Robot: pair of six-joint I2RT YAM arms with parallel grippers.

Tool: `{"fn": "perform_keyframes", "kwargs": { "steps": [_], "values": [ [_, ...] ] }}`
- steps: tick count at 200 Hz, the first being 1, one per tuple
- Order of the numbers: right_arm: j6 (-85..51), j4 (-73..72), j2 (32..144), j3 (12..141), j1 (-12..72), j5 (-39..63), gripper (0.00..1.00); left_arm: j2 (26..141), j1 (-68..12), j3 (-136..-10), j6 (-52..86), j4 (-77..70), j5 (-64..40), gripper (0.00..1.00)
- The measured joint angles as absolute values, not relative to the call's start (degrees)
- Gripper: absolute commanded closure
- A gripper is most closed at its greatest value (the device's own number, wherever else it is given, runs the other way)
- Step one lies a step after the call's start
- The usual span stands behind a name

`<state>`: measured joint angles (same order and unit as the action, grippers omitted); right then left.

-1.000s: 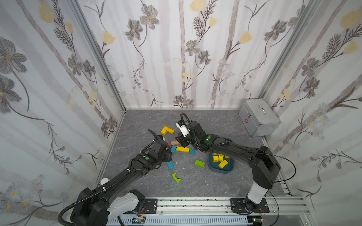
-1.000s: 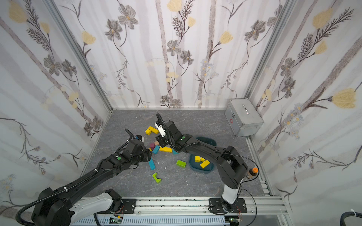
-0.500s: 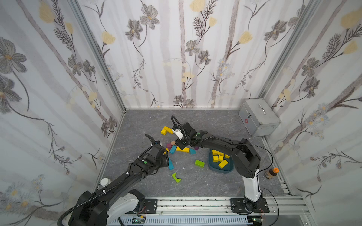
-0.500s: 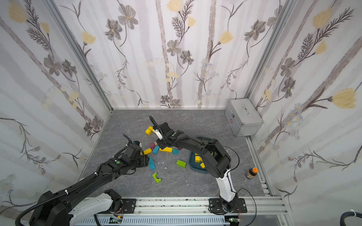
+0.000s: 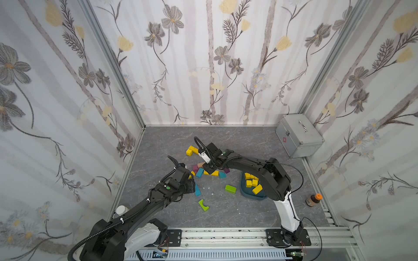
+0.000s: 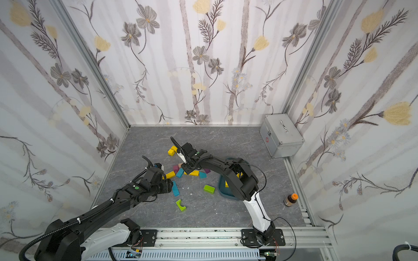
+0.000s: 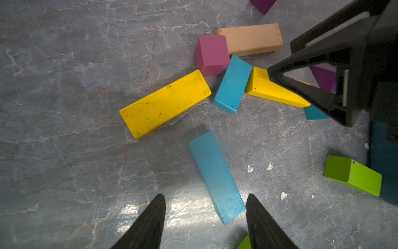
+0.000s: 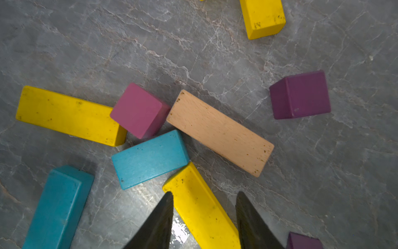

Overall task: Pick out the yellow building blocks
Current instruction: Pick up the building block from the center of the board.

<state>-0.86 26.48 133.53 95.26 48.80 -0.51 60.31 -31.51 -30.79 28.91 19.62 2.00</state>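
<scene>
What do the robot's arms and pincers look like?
The left arm and right arm are black with white base links, a green dot each, and black cables. The left pincer and right pincer have tapered black fingers.

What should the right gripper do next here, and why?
Probably close the right gripper on the yellow bar. In the right wrist view its jaws stand open astride that bar, with a gap on one side; the bar lies flat, its end touching a blue block.
</scene>
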Motion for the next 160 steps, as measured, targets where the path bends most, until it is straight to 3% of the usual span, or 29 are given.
{"fn": "perform_keyframes", "kwargs": {
  "steps": [129,160],
  "values": [
    [0.36,29.65,135.72,95.79,48.58,3.4,0.46,61.43,-31.38,-30.87,28.93,19.03,1.41,0.38],
    [1.13,29.98,135.76,95.79,48.58,3.99,0.5,61.87,-31.27,-30.98,28.91,18.98,1.26,0.38]
  ]
}}
